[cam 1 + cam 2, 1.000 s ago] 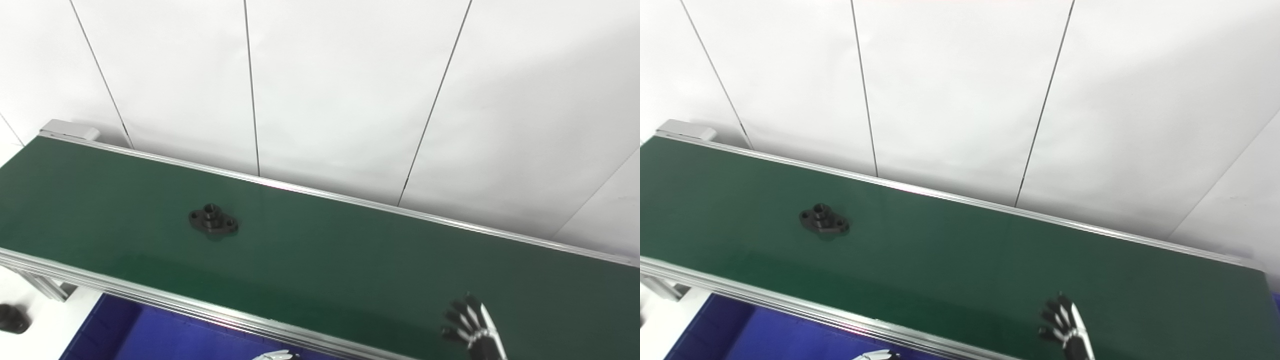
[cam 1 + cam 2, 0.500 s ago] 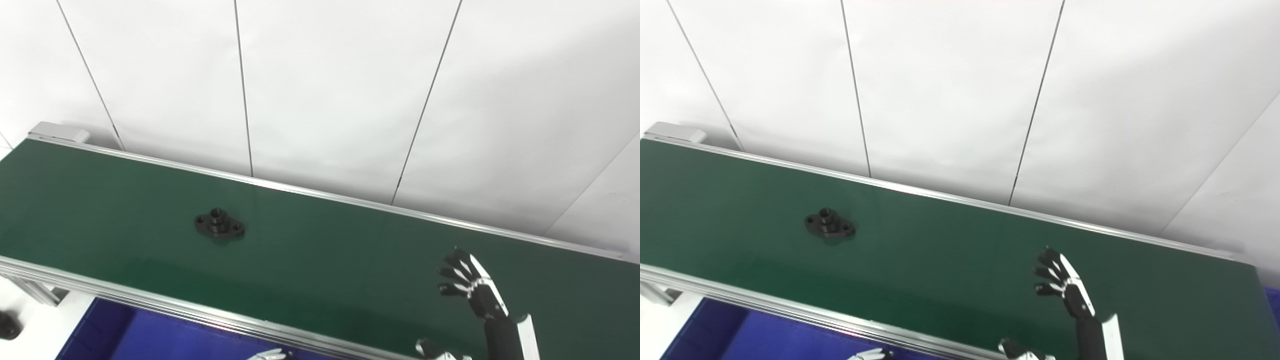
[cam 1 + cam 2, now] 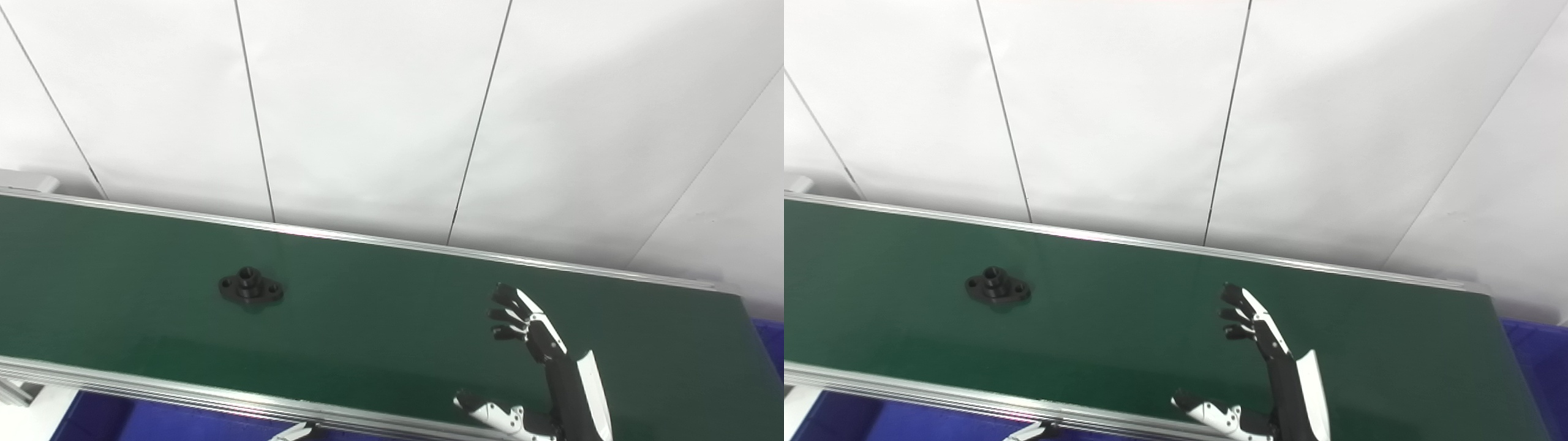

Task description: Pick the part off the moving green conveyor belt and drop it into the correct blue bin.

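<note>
I see the green conveyor belt (image 3: pixel 392 318) running across my view from left to right, with a silver aluminium rail (image 3: pixel 184 392) along its near edge and another along the far edge under the white panelled wall (image 3: pixel 367 110). The part (image 3: pixel 250 288) lies flat on the belt, left of centre and about midway between the two rails: a black flange with a raised round boss in the middle and a hole in each of its two ears. Nothing touches it.

My right hand (image 3: pixel 539 373) is up over the belt's right portion, well apart from the flange. Its fingers (image 3: pixel 508 315) are stretched out and spread, pointing up and left, and the thumb (image 3: pixel 484 410) sticks out to the left, low over the near rail. The hand is wide open and has hold of nothing.

Of my left hand (image 3: pixel 1029 432) I get only a sliver of white and black at the bottom edge, below the near rail; I cannot tell from this whether it is open or closed.

Blue bin surfaces show in two places: one bin (image 3: pixel 153 422) below the near rail at the lower left, and the corner of another blue bin (image 3: pixel 1537 361) past the belt's right end. Both are mostly cut off, so I cannot see into them.
</note>
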You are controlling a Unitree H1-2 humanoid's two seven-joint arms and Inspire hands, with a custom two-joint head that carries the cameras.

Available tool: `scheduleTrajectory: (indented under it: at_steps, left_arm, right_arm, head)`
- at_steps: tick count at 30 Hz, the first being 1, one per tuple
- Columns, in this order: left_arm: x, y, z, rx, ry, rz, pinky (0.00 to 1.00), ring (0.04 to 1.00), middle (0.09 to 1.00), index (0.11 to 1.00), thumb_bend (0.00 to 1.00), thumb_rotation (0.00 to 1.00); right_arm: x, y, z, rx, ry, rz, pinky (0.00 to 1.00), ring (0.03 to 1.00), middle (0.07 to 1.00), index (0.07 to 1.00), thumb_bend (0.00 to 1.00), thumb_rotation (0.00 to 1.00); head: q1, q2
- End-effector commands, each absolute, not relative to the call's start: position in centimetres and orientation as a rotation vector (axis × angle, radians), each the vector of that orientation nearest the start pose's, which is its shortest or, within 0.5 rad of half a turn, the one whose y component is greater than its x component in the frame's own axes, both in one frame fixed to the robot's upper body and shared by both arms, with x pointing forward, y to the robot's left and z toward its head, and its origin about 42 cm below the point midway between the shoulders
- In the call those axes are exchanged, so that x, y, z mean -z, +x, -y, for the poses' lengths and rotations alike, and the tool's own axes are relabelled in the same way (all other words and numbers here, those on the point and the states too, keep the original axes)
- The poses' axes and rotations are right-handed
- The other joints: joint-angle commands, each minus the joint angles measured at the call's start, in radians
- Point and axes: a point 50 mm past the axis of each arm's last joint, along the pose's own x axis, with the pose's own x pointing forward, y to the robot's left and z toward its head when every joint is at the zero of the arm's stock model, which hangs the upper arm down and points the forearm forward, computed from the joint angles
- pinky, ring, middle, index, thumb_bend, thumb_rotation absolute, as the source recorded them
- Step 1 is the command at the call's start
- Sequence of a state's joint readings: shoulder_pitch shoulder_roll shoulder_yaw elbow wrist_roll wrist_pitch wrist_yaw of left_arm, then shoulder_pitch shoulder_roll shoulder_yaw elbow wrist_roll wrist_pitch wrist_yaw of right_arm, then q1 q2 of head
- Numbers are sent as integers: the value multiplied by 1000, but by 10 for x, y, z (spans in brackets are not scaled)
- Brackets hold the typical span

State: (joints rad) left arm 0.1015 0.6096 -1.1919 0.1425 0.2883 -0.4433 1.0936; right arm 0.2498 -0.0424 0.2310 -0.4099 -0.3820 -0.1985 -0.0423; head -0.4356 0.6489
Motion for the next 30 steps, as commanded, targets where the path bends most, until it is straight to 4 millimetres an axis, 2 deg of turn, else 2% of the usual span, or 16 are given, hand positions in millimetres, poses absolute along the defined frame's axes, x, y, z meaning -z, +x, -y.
scheduleTrajectory:
  at_steps: [1, 10, 16, 20, 30]
  left_arm:
    - [-24, 89, -237, 274, 411, 228, 760, 834, 859, 809, 685, 357]
    - [-30, 88, -242, 306, 415, 224, 766, 844, 861, 807, 682, 390]
    - [-32, 87, -243, 310, 412, 230, 754, 831, 857, 806, 677, 397]
    - [-36, 86, -244, 332, 413, 240, 747, 825, 850, 806, 661, 372]
    - [-40, 80, -240, 366, 399, 268, 743, 826, 855, 801, 683, 360]
  right_arm:
    - [-166, 200, 166, -121, -334, 417, 680, 774, 842, 874, 696, 435]
    - [-164, 218, 154, -121, -327, 415, 681, 777, 835, 861, 712, 434]
    - [-167, 228, 150, -145, -359, 400, 695, 784, 839, 862, 704, 396]
    - [-173, 243, 147, -172, -431, 388, 691, 778, 835, 869, 716, 423]
    - [-193, 285, 148, -246, -594, 340, 660, 761, 838, 883, 740, 413]
  head:
    - [-22, 2]
    - [2, 37]
    - [31, 63]
    - [34, 79]
    - [37, 129]
